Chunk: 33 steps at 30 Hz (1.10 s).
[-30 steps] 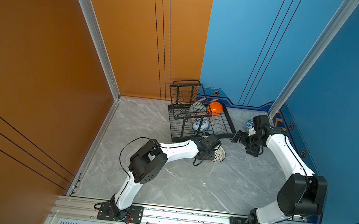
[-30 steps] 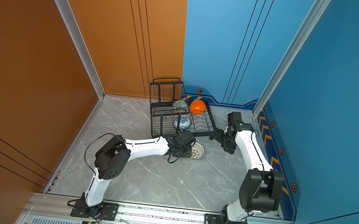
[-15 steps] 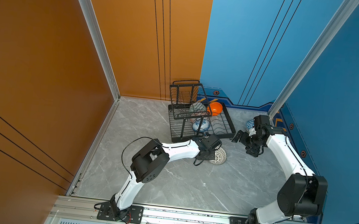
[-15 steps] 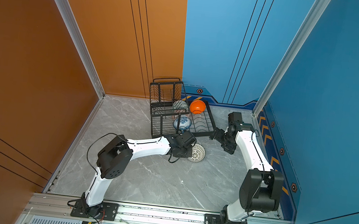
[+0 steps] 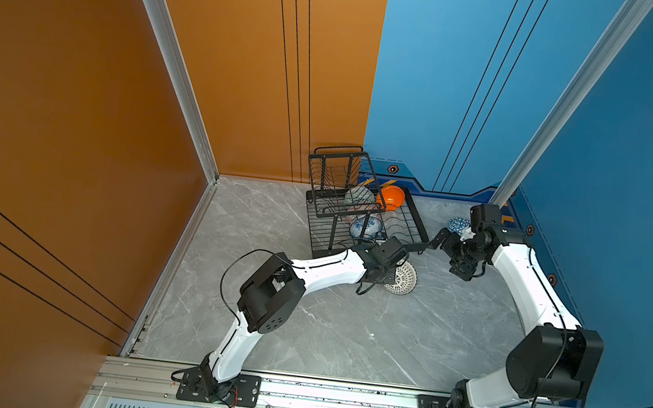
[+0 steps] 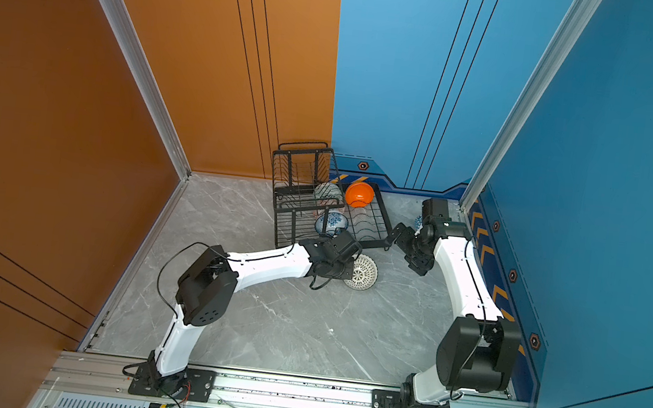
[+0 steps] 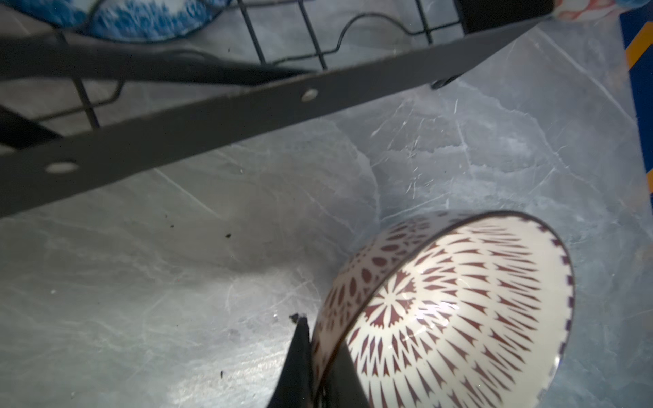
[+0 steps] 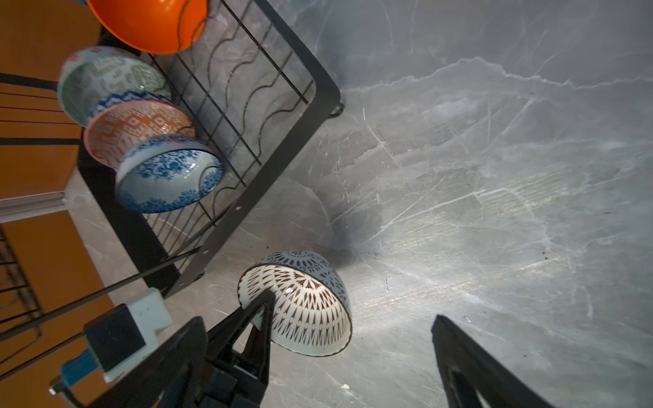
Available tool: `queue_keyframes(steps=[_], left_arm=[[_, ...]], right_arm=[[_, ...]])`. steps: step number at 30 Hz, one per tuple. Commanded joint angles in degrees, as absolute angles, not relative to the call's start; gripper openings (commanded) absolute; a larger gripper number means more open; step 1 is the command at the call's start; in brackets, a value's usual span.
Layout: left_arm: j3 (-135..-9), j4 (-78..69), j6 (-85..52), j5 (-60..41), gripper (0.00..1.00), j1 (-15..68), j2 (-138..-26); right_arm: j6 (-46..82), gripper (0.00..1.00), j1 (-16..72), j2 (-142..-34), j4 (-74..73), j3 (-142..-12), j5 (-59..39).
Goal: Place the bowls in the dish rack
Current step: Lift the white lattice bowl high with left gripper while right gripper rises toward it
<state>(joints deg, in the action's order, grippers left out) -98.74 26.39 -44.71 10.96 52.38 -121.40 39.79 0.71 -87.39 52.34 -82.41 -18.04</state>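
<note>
**Left tool has the lattice bowl by its rim, just outside the rack**

Grey marble-look tabletop: smooth, probably slick. The dish rack is black wire with flat-bar rails and wavy slot wires, at the far side. Four bowls sit in it: orange bowl, green bowl, diamond bowl, floral bowl. The triangle bowl is on the tabletop behind the right arm. The lattice bowl is tilted just beside the rack's near rail; can't tell if it's clear of the tabletop. Looks like glazed ceramic: stiff, slippery, chippable, modest weight. Rim pinch is the sensible hold. The left tool pinches that rim, one finger inside and one outside. The right tool is spread wide, empty, near the rack corner.
</note>
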Motion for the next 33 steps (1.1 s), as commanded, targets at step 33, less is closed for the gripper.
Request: queue_keyframes(steps=[33], left_arm=[[-118.6,-15.8,-5.6,31.7,0.00,43.9,-118.4]], right_arm=[[70.3,1.00,4.2,-91.8,25.7,-116.1,-27.9]])
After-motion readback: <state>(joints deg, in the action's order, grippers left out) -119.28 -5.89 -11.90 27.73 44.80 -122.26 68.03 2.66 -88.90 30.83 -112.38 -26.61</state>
